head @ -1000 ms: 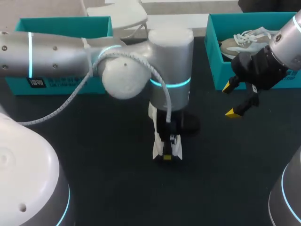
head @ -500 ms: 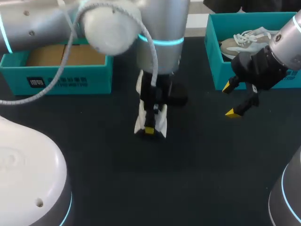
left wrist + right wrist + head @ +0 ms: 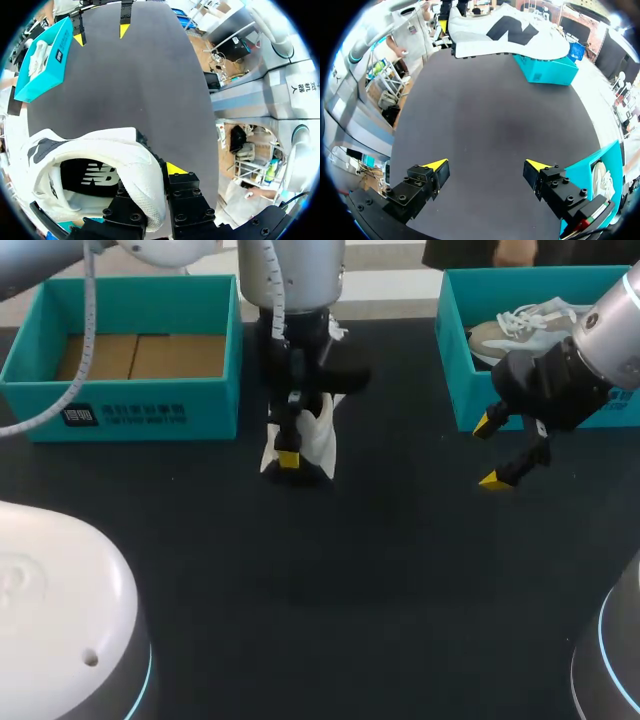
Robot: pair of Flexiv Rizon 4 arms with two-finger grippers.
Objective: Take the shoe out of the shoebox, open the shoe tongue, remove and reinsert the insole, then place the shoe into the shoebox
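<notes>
My left gripper (image 3: 288, 456) is shut on the heel wall of a white shoe (image 3: 320, 433) with a black logo, held above the table just right of the left teal shoebox (image 3: 120, 418). In the left wrist view the shoe (image 3: 100, 155) shows its dark insole, with one finger inside the collar and one outside. From the right wrist view the shoe (image 3: 510, 30) hangs level, ahead of the left shoebox (image 3: 545, 72). My right gripper (image 3: 490, 452) stands open and holds nothing, in front of the right teal shoebox (image 3: 460, 390).
The left shoebox holds only brown cardboard (image 3: 140, 355). A second pale shoe (image 3: 515, 325) with white laces lies in the right shoebox. Dark table (image 3: 380, 580) spreads between and in front of the two boxes.
My left arm has carried the shoe away from the table's middle, back and to the left, up beside the left shoebox. The right arm has kept still and open.
</notes>
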